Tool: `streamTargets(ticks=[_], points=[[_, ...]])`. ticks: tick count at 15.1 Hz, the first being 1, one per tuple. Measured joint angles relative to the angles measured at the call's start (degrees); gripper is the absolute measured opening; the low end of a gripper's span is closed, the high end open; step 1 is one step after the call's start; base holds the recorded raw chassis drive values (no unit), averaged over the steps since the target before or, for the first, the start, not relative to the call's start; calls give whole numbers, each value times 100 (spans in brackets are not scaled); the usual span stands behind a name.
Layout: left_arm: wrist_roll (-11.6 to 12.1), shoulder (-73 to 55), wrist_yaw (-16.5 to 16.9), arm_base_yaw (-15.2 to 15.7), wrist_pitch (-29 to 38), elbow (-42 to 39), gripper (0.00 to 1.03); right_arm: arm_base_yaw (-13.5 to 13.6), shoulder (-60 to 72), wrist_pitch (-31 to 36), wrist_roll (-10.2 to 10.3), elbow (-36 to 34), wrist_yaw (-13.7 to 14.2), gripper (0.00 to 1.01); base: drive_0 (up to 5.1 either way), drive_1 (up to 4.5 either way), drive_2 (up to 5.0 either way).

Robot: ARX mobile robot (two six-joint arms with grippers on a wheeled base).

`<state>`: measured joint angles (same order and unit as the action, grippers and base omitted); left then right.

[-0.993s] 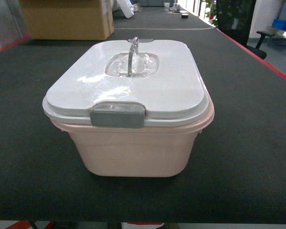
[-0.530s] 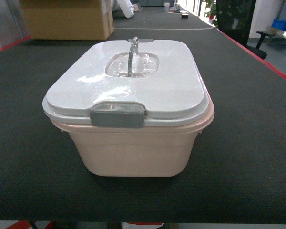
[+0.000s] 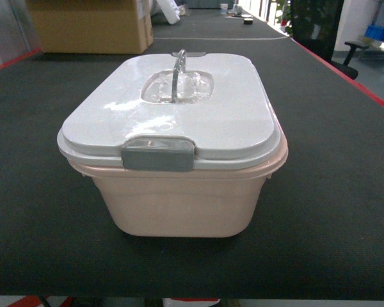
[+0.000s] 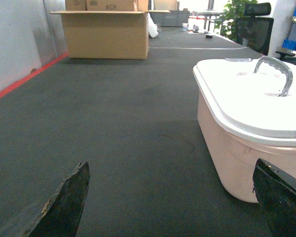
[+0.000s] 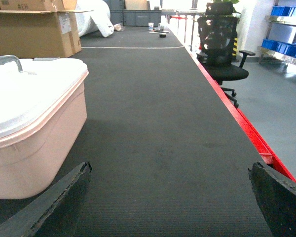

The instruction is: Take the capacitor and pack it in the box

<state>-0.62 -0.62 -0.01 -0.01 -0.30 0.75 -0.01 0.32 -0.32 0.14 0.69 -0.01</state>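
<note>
Both end effectors are spread wide and grasp nothing: the left end effector [image 4: 170,200] shows its two dark fingertips at the bottom corners of its wrist view, and the right end effector [image 5: 170,197] shows the same in its own view. Neither appears in the head view. Compared with one second ago, nothing has changed; the box [image 3: 179,201] stands in the same place on the dark tabletop [image 3: 32,211], with its white lid [image 3: 173,112] closed and the grey latch [image 3: 157,155] at the front. The capacitor is not visible in any view, so I cannot tell where it is. In my judgement the scene is at rest: either packing is complete, or the lid must be opened first.
</note>
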Motion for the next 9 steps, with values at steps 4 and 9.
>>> streamTargets(ticks=[4, 9], points=[[-2, 0, 0, 0, 2, 0, 98, 0, -2, 0, 0, 0, 2, 98, 0, 0, 0], [0, 0, 0, 0, 0, 0, 98, 0, 0, 0, 0, 0, 2, 98, 0, 0, 0]])
